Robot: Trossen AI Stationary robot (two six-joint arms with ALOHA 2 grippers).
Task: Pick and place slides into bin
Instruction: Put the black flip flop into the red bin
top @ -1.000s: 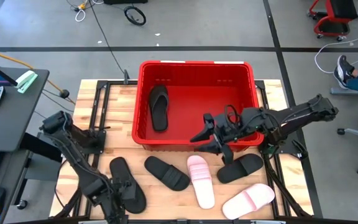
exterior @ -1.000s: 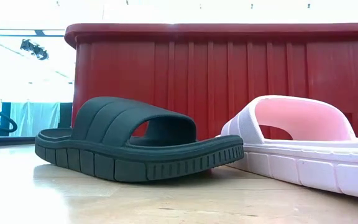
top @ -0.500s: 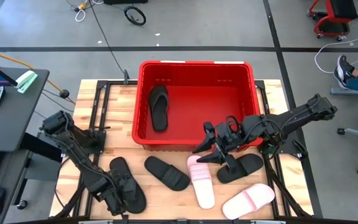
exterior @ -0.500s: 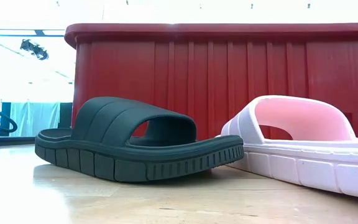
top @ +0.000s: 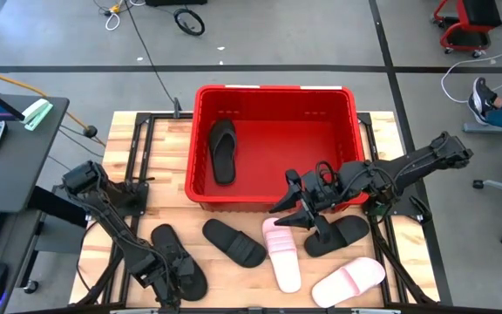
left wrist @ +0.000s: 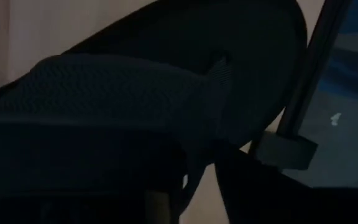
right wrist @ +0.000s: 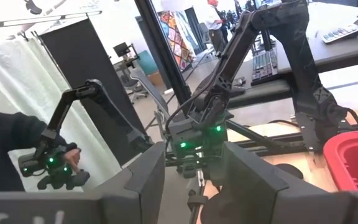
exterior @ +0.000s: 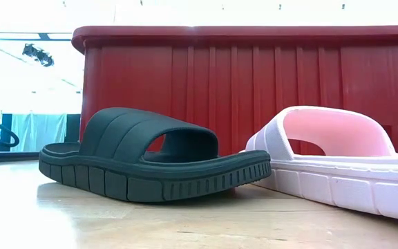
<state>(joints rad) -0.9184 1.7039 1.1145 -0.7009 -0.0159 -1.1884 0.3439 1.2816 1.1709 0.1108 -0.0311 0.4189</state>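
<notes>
1. While my left claw sits low on the black thong flip-flop at the near left of the wooden worktop, I cannot tell whether it grips.
2. My right claw hangs spread open over the near rim of the bright red plastic bin, just above the upper pale pink wide-strap slide.
3. One black flip-flop lies inside the bin.
4. On the worktop lie two black wide-strap slides and a second pink slide.
</notes>
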